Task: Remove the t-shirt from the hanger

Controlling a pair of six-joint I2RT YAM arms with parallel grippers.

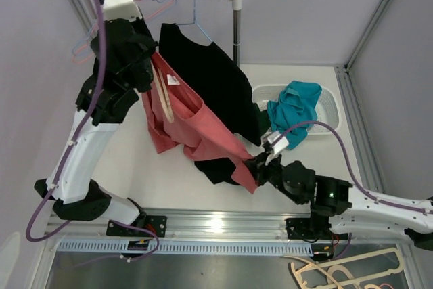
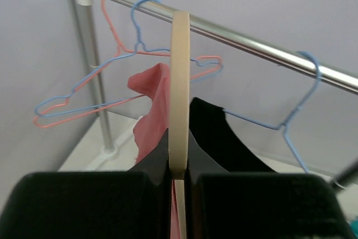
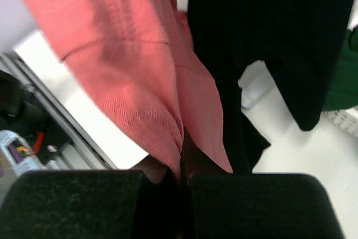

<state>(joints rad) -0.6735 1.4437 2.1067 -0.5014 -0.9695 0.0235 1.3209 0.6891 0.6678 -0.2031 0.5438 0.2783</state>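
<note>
White table (image 1: 159, 181), lilac walls (image 1: 304, 11). Left gripper (image 2: 179, 163) pinches the beige hanger (image 2: 179, 82); right gripper (image 3: 182, 176) is clamped on the pink t-shirt (image 3: 123, 65) hem.

No readable text, shirt tag (image 1: 173, 80) illegible (too small)

Left arm (image 1: 86, 150) reared tall toward twelve o'clock, left pincer (image 1: 158, 78) pinched tight, right arm (image 1: 369, 201) lying low, right pincer (image 1: 260, 164) clamped, aimed at ten o'clock.
</note>
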